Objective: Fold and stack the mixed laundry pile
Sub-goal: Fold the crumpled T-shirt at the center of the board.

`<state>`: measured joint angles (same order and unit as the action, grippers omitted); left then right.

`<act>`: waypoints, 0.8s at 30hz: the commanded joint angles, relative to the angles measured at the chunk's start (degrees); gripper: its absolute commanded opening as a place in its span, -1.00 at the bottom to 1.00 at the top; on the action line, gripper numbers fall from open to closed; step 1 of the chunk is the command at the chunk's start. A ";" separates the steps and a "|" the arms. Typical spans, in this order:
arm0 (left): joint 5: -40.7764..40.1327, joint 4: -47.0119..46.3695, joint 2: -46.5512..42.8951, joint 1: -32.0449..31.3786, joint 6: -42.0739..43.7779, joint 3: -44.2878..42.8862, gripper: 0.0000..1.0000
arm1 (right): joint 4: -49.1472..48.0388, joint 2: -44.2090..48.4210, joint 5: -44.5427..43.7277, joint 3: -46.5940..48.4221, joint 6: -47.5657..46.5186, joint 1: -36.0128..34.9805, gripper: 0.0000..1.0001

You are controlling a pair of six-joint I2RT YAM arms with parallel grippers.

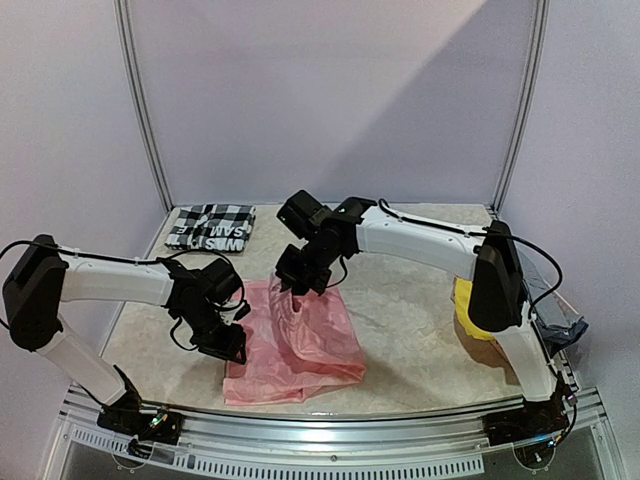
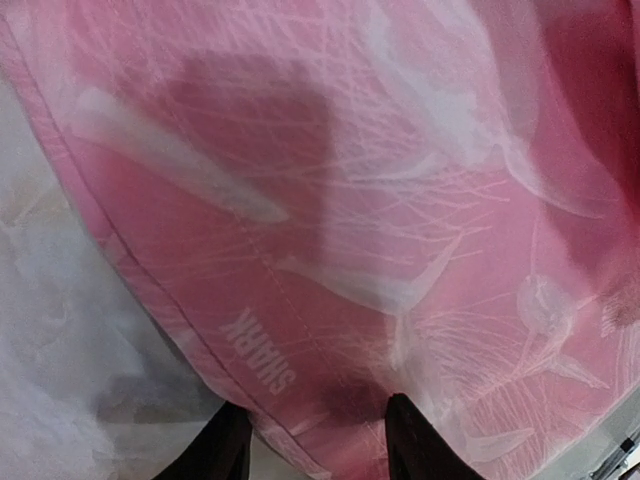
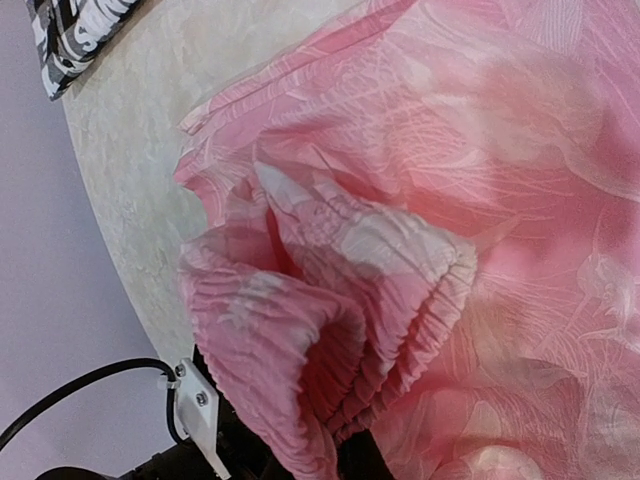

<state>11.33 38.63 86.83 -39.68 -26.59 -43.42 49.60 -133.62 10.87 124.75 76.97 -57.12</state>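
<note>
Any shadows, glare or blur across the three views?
Top view: sharp; a diagonal light-shade edge crosses the back wall. Left wrist: dark shadow patch on the pink garment, fingers soft. Right wrist: gathered folds crisp, checked shirt in the corner softer.

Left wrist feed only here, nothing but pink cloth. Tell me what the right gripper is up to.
Observer: The right gripper is shut on the pink garment's gathered waistband, at its far edge.
Operator: Report what's already folded.
Observer: The checked shirt lies folded at the table's far left corner.
Operator: Name another garment.
Observer: A yellow garment lies by the right edge, partly hidden behind the right arm.
</note>
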 commanded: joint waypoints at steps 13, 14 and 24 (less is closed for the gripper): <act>0.94 -1.00 0.74 0.75 0.02 0.35 -0.09 | -20.70 -6.29 9.57 -3.22 2.95 -1.81 -0.45; 0.87 -0.88 0.65 0.75 -0.10 0.31 -0.09 | -21.46 -6.03 9.80 -3.66 2.76 -1.77 -0.39; -8.59 12.66 -12.82 1.71 -8.11 -2.16 -0.08 | -22.73 -3.75 11.71 -4.70 -0.31 -1.49 0.06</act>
<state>8.84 43.31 81.06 -39.48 -29.30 -43.48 28.18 -139.28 21.37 121.51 78.81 -58.50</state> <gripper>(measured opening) 0.458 0.518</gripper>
